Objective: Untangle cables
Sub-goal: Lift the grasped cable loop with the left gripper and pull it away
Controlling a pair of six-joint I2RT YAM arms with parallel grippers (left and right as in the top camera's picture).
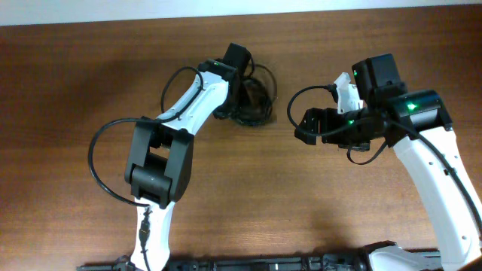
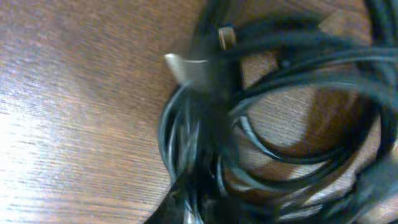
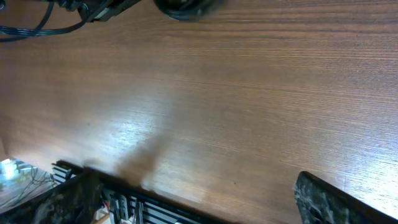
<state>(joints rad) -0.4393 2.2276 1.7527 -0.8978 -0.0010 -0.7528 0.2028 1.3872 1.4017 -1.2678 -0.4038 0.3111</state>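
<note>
The cables (image 1: 254,104) lie as a small black coiled bundle at the back middle of the wooden table. My left gripper (image 1: 242,89) is down on the bundle's left side. In the blurred left wrist view the coils (image 2: 298,93) fill the middle and right of the frame, with a silver-tipped plug (image 2: 186,67) at the top. The dark fingers (image 2: 189,208) sit close together among the strands and seem shut on them. My right gripper (image 1: 304,125) hovers to the right of the bundle, open and empty (image 3: 199,205). The bundle's edge shows at the top of the right wrist view (image 3: 186,7).
The thicker black wires of the left arm (image 1: 98,162) loop out over the table's left part. A dark rail (image 3: 155,205) runs along the table's front edge. Bare wood lies between the two arms (image 1: 301,196).
</note>
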